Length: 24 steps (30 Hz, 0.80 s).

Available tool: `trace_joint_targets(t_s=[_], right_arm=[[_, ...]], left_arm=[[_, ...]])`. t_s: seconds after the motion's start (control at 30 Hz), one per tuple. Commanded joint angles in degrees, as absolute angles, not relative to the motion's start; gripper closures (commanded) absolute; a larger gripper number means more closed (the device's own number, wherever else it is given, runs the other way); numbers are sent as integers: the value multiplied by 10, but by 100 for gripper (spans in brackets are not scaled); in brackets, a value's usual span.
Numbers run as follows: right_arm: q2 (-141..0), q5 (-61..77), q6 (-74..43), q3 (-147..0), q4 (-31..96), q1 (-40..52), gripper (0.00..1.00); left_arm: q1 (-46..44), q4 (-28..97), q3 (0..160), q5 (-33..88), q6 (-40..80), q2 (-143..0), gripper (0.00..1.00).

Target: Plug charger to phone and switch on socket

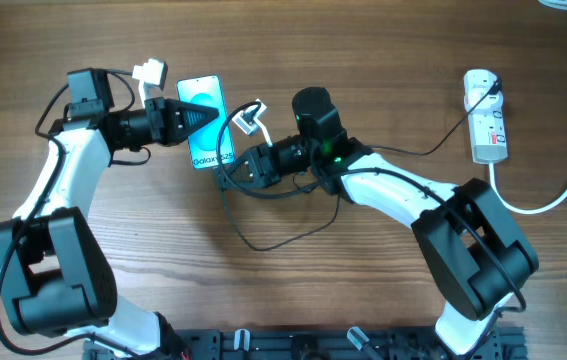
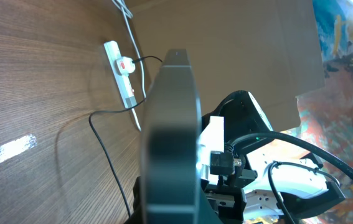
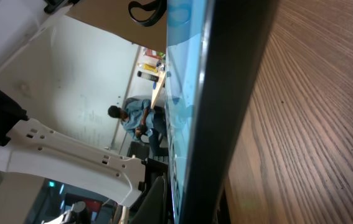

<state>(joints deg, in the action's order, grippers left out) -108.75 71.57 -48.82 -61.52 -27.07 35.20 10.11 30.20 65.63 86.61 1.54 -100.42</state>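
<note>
Gripping the phone [image 1: 213, 148] by its upper half, my left gripper [image 1: 203, 118] is clamped on it. One finger lies across the light-blue screen in the overhead view, and from the left wrist the phone [image 2: 170, 124] shows edge-on as a dark slab running straight out from between my jaws. It sits left of the middle of the desk [image 1: 363, 40], between my two arms, its "Galaxy" end turned toward my right gripper [image 1: 238, 168]. That gripper has its jaws drawn together right at the phone's lower corner — whether it pinches anything there, I cannot tell. In the right wrist view the phone's dark edge [image 3: 226, 93] fills the centre, screen on one side and wood grain on the other, and my own fingertips cannot be made out. The charger [image 1: 423, 152] runs as a thin black cable from the black plug [image 1: 491, 88] in the socket [image 1: 487, 118], passes under my right arm and loops on the desk below the phone; its silvery tip is hidden. The socket lies at the far right of the desk, well apart from the phone — in the left wrist view it [image 2: 121, 74] shows a small red mark.
</note>
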Motion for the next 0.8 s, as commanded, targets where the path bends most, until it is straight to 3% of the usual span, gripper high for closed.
trace_joint_targets(t_s=[0.0, 0.77], right_arm=[[-1084, 653, -491, -632, -289, 333, 96], [-1084, 616, -536, -632, -326, 312, 96]], left_arm=[[91, 309, 648, 862, -13, -994, 96], [91, 309, 648, 859, -13, -994, 96]])
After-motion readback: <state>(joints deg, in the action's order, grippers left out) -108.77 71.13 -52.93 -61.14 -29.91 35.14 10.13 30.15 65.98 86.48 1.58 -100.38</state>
